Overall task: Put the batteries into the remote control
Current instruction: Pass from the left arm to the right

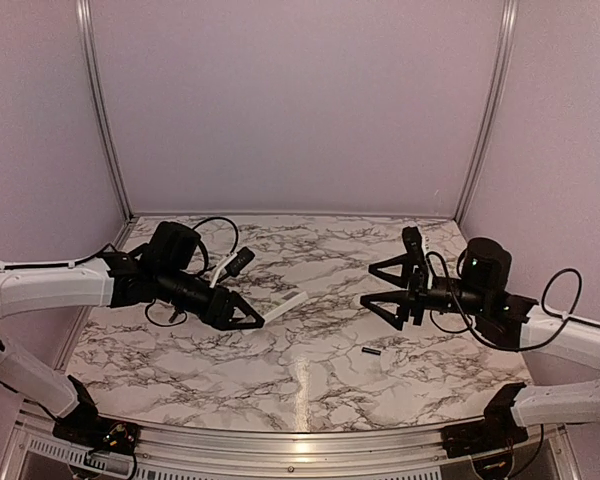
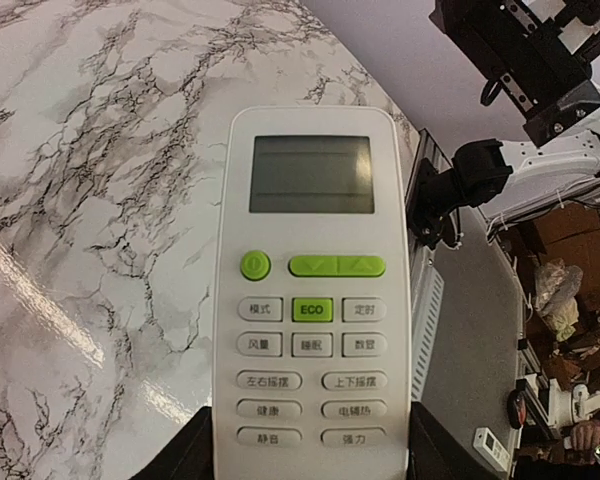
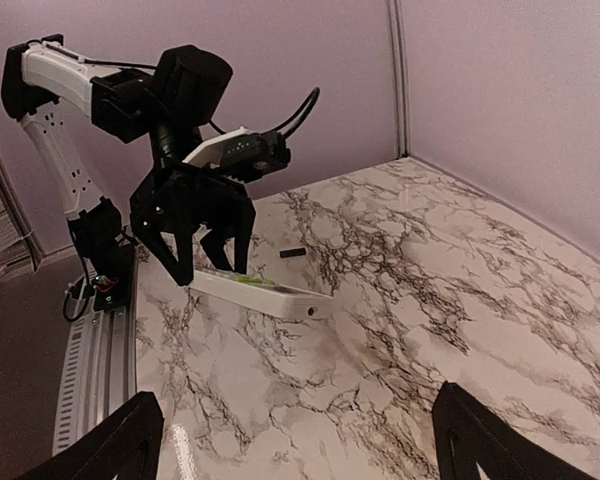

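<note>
Glossy marble-patterned table point(image 1: 310, 380), plastic remote control point(image 2: 315, 300)

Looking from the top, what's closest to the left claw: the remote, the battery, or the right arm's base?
1. The remote, held in the left gripper.
2. The battery, lying farther right.
3. The right arm's base, near right corner.

left gripper point(image 3: 208, 262) clamped on remote control point(image 3: 270, 293) | one battery point(image 3: 292, 253) on table point(image 3: 430, 300) beyond it | right gripper point(image 3: 298, 400) fingers spread wide
</note>
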`<state>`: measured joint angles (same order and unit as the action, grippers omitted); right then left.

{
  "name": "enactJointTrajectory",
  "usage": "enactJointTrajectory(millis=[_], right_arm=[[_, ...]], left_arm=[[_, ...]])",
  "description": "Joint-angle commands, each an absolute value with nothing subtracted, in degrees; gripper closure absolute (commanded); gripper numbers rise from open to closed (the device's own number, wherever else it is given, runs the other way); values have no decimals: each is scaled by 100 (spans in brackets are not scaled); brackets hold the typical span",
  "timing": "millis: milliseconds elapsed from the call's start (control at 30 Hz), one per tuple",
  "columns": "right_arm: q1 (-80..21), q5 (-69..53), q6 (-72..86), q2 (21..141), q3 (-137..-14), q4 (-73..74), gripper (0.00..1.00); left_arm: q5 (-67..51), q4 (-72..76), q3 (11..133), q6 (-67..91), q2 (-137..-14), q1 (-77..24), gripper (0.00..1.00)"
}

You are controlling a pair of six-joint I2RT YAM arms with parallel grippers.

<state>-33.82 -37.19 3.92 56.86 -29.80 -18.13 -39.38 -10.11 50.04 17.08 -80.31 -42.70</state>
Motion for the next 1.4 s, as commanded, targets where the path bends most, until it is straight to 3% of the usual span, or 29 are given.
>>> enactJointTrajectory(millis=[0, 333, 600, 700, 867, 1133, 1367], right_arm=[[-4154, -3525, 19, 5252, -2962, -1649, 8], [-5841, -2109, -1036, 5697, -3977, -18, 12], [-6427, -2102, -1627, 6052, -4583, 764, 16], [-6731, -2297, -1716, 6184, -4890, 1097, 23], [-7344, -2195, -1766, 6327, -5264, 1613, 24], [-7624, -2009, -1797, 6500, -5359, 1676, 26], [-7636, -1811, -1846, 6639, -5389, 1533, 39]], left_arm=[[-4847, -1326, 4893, 2063, -7476, -4284, 75], [-6062, -1834, 4781, 2267, -6828, -4625, 76], [-6232, -1751, 4623, 2327, -6837, -5429, 76], [-6396, -1204, 4371, 2770, -6765, -5599, 76], [-6430, -663, 4250, 3163, -6667, -5719, 76], [-6494, -224, 4182, 3446, -6746, -5795, 76], [-6592, 256, 4143, 3720, -6907, -5914, 76]])
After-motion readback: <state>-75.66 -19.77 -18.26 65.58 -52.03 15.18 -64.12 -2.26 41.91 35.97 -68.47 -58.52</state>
